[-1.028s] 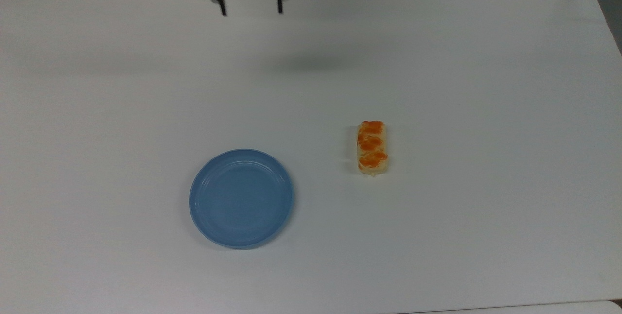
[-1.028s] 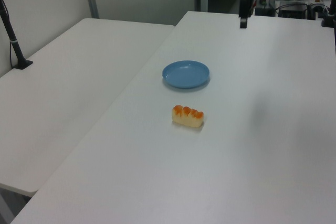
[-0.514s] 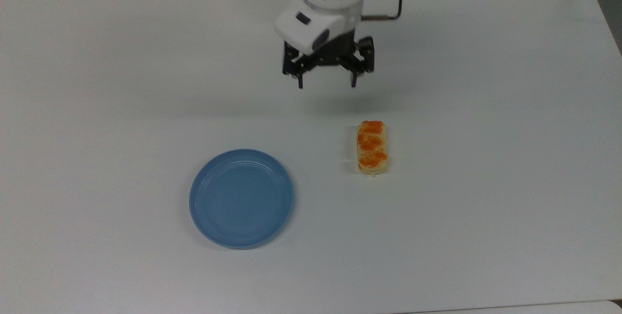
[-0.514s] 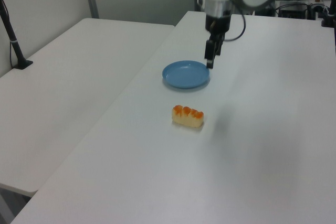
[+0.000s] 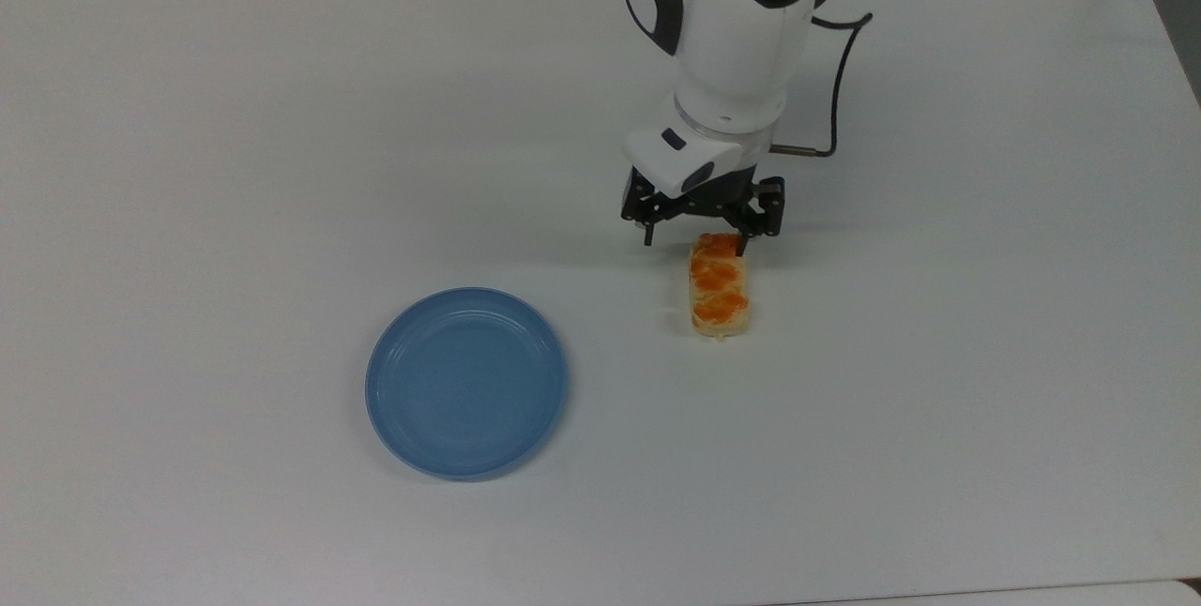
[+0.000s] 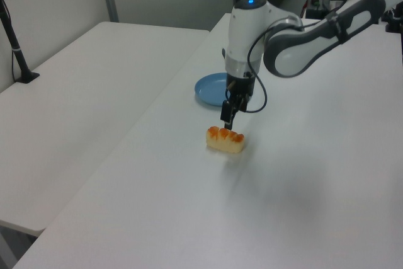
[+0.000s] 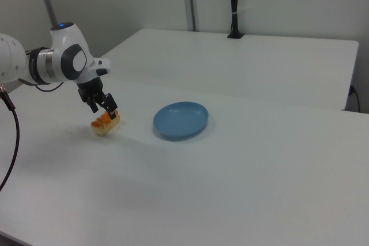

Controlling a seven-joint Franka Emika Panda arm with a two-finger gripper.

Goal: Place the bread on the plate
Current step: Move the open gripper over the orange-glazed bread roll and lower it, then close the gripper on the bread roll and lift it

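On the white tabletop (image 5: 281, 118), toward the top view's right of centre, lies the small oblong bread with a pale-cream body and braided orange-brown glazed top (image 5: 720, 292), its long axis running up and down the top view. It rests flat on the table, not on the plate. The round, shallow blue plate (image 5: 466, 382) sits well apart from it, toward the top view's lower left, with bare white surface between the two.

The white robot arm (image 5: 741, 43) reaches in from the top view's upper edge, and its black two-finger gripper (image 5: 695, 243) hangs at the bread's far end — the end nearest the arm. The fingers are spread wide; one fingertip (image 5: 744, 245) overlaps the bread's upper right corner in the top view, the other (image 5: 647, 236) stands off to the bread's left over bare table. Nothing is held between them. In the left view the gripper (image 6: 229, 125) is just above the bread (image 6: 225, 139), with the plate (image 6: 213, 88) partly hidden behind the arm (image 6: 296, 36). In the right view the gripper (image 7: 104, 105) is at the bread's (image 7: 106, 123) top, the plate (image 7: 180, 120) to the right view's right.

Open room is broad on every side — the table's edges lie far from both the bread and the plate, and a second white table (image 6: 75, 92) adjoins along the left view's left.
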